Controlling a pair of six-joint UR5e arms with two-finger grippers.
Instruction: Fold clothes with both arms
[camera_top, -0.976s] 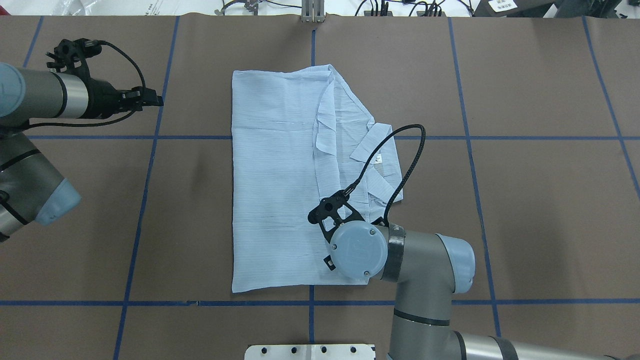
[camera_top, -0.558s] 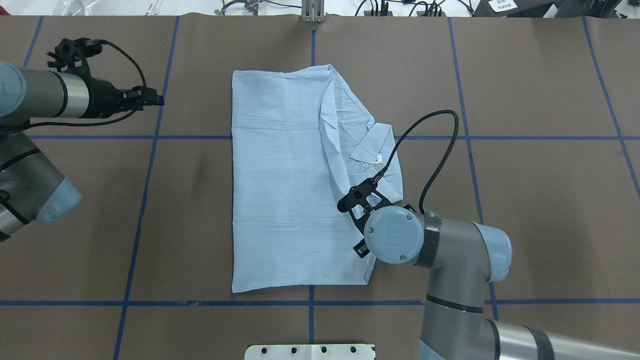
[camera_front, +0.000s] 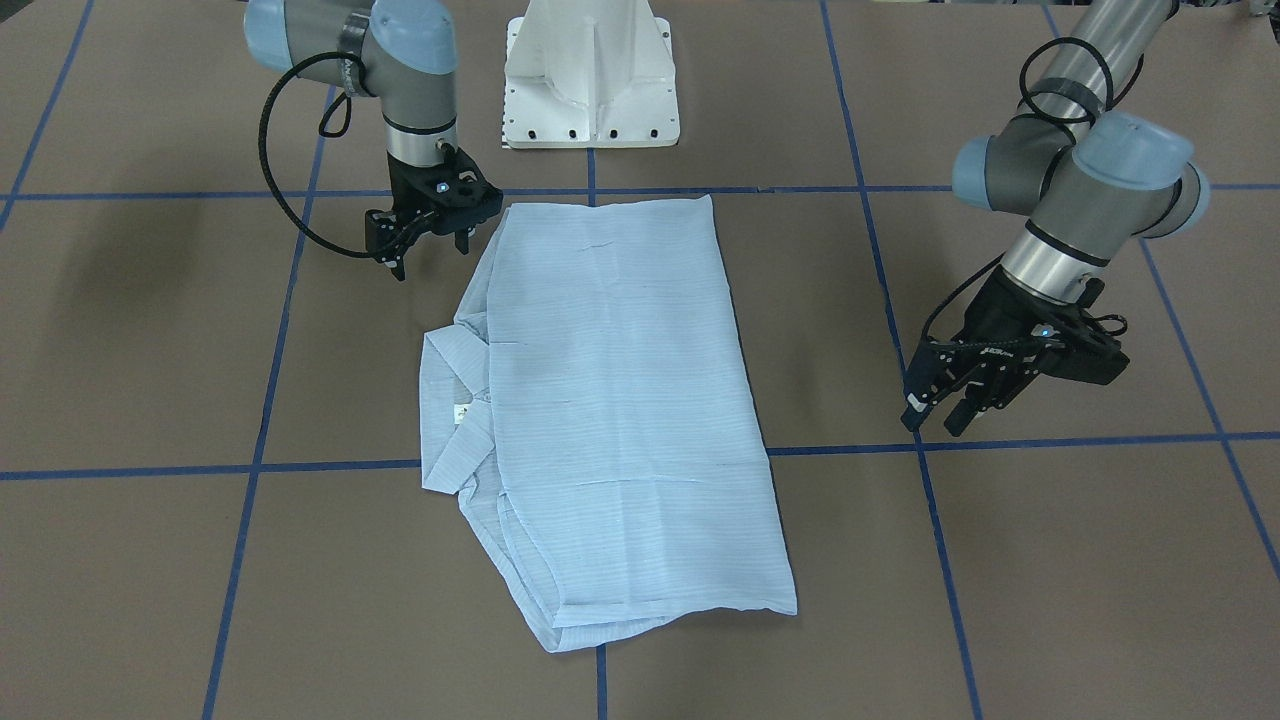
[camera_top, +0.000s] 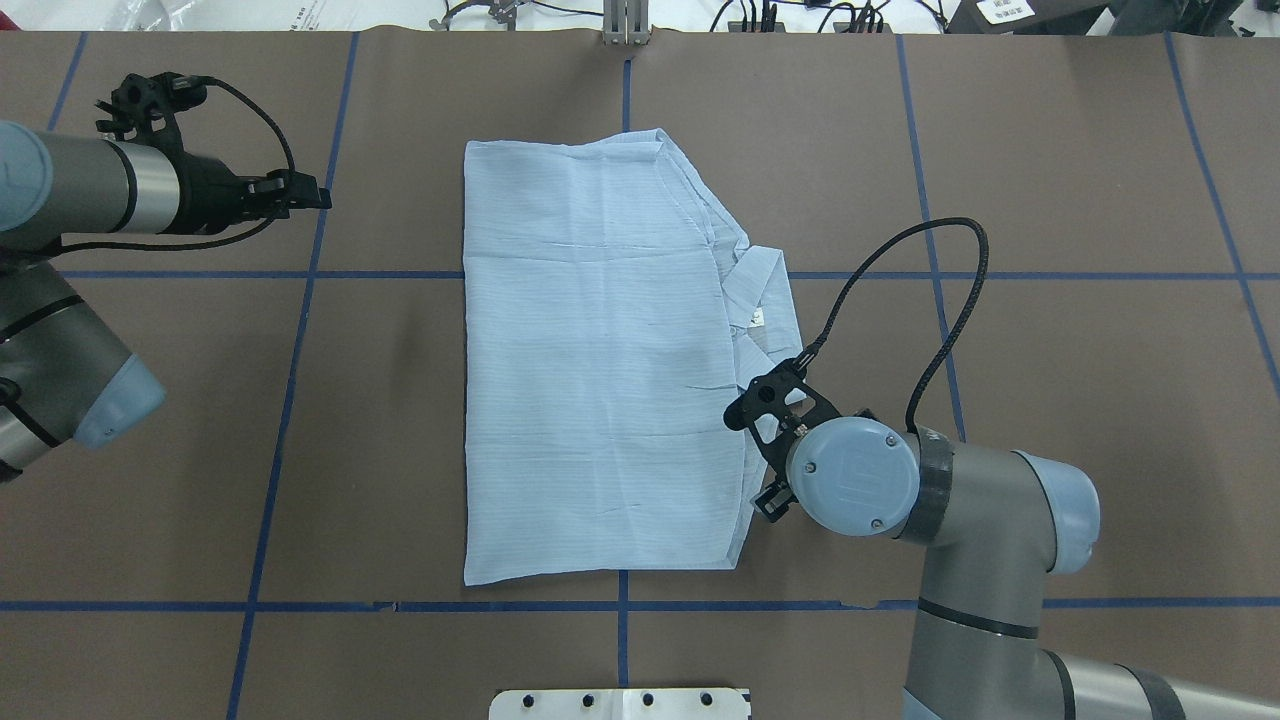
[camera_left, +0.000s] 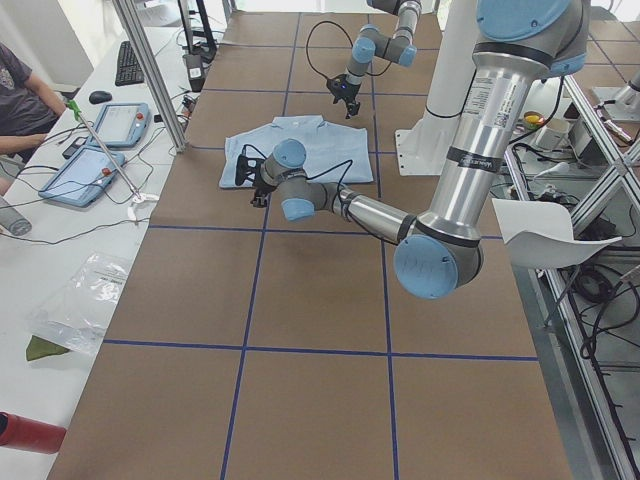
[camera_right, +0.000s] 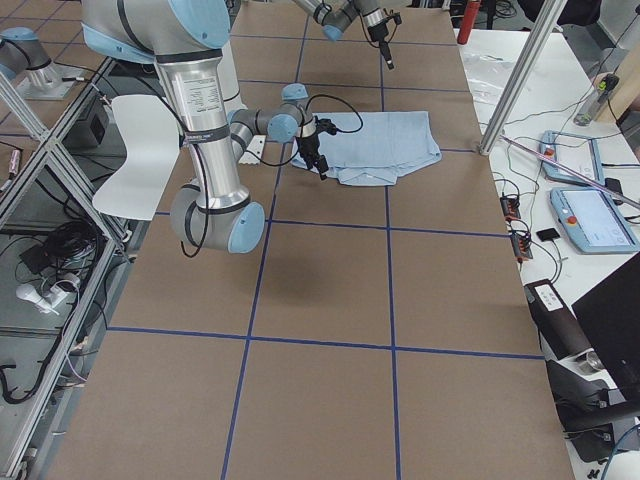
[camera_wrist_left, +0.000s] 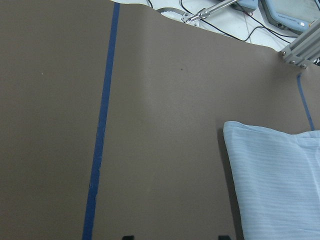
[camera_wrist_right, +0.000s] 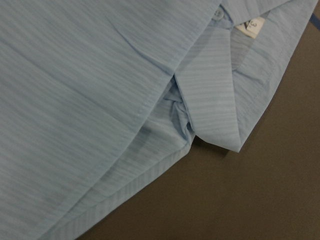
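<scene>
The pale blue striped shirt (camera_top: 600, 380) lies folded into a flat rectangle in the middle of the table, and also shows in the front view (camera_front: 620, 400). Its collar (camera_top: 762, 290) sticks out on my right side. My right gripper (camera_front: 430, 250) is open and empty. It hangs just off the shirt's near right corner, above the table. The right wrist view shows the shirt's edge and collar (camera_wrist_right: 210, 100) close below. My left gripper (camera_front: 935, 420) is open and empty, well to the left of the shirt. The left wrist view shows the shirt's corner (camera_wrist_left: 275, 175).
The white pedestal base (camera_front: 590, 90) stands at the near edge. Blue tape lines (camera_top: 300, 275) cross the brown table cover. A metal post (camera_top: 625, 25) and cables sit at the far edge. An operator and tablets (camera_left: 95, 150) are beyond the far side.
My right arm has moved to the right, off the shirt. The shirt's top layer has spread rightward and now lies flat, leaving most of the collar showing. The left arm has hardly moved.
</scene>
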